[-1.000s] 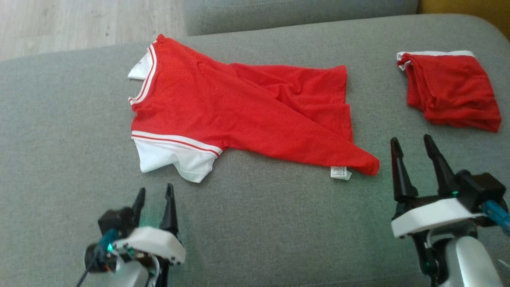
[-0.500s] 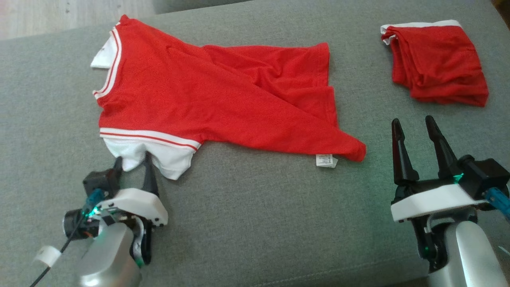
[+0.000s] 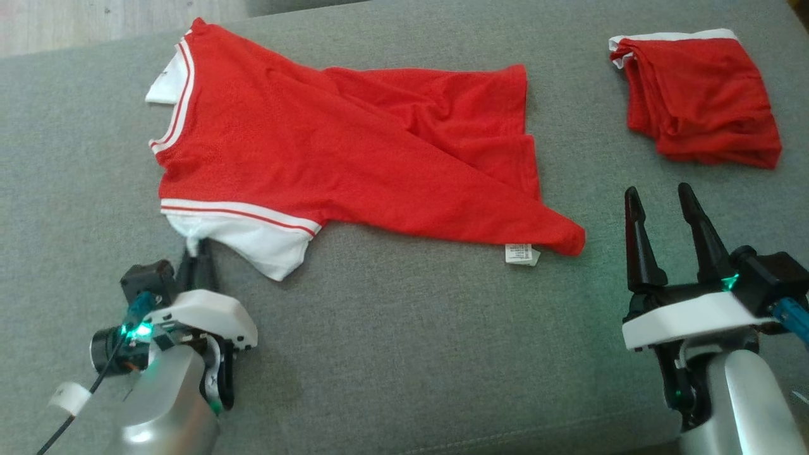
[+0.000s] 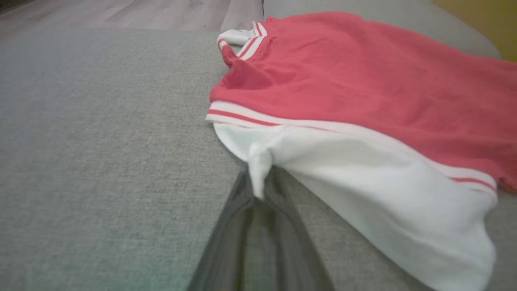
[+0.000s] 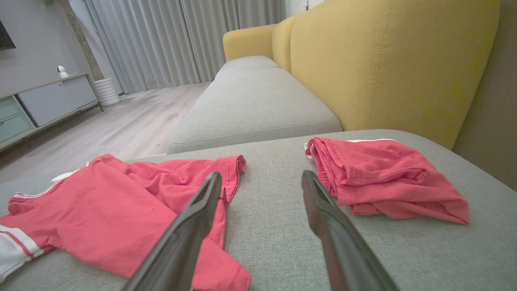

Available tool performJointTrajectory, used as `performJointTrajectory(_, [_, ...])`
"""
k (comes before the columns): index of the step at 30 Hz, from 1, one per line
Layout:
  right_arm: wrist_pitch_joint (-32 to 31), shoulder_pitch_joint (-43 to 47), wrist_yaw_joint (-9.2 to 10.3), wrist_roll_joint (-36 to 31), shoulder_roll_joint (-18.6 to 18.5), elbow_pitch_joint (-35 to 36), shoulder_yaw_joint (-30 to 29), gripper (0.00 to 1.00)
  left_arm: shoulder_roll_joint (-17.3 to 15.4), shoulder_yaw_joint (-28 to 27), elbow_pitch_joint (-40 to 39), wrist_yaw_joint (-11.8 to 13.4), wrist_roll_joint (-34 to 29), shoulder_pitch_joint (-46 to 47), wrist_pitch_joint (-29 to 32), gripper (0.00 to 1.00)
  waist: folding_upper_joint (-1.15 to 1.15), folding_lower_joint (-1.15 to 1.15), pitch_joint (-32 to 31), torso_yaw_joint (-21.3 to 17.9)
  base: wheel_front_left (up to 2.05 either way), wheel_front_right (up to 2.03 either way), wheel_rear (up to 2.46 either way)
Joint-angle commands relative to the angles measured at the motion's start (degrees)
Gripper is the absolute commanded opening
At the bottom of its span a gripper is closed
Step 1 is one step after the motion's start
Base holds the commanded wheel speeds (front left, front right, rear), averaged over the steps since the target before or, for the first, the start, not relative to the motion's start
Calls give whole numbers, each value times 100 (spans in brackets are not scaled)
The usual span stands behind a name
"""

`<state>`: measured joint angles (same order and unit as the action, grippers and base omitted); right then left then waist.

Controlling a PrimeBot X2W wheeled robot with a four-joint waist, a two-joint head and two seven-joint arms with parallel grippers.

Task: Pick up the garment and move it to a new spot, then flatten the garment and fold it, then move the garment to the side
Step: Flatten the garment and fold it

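Two red garments are seen on the grey sofa seat [image 3: 404, 354], well apart from each other. The garment [image 3: 328, 158] of the task, a red shirt with white sleeves and red-and-white striped trim, is spread out across the middle and left of the seat, creased, with one side folded over on itself. A white label [image 3: 521, 254] is turned out at its near hem corner. The second piece, a folded red garment [image 3: 701, 101] with a white edge, is laid at the far right of the seat.

Two hands are counted. The left hand [image 3: 196, 249] is lowered to the near white sleeve [image 3: 253, 237], and its fingers are clenched on a small pinch of the sleeve's edge; in the left wrist view the white cloth is seen bunched between the fingertips. The rest of the shirt is left lying flat on the seat.

The right hand [image 3: 660, 202] is held above the seat near the shirt's hem corner, between the two garments, its fingers spread apart with nothing between them. A yellow backrest [image 5: 383, 60] is seen behind the seat in the right wrist view.
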<state>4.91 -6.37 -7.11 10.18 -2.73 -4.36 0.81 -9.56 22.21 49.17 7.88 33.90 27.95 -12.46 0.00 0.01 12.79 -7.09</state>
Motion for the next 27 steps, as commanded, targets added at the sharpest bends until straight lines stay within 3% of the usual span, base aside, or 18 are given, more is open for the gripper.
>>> performJointTrajectory(1, [65,-167,-37,44,-15,170,85,100,-119,-126,-143,-46,12,157,-54,0,0,-1,-25,29,0,0,0])
performJointTrajectory(9, [90,-53,-37,58,-15,126,-29,100,-312,-25,-1068,-195,-142,-77,-179,0,0,-1,-248,294,0,0,0])
performJointTrajectory(14, [72,49,-37,102,-15,92,-53,100,-648,34,-2259,-222,-48,-679,281,0,0,-1,-381,494,0,0,0])
performJointTrajectory(22, [69,111,-37,151,-15,34,-71,100,-1411,105,-4628,256,232,-1912,1954,0,0,-1,-424,668,0,0,0])
performJointTrajectory(27, [83,86,-37,167,-15,-30,-23,100,-1656,-24,-5176,554,526,-2379,2603,0,0,-1,-411,646,0,0,0])
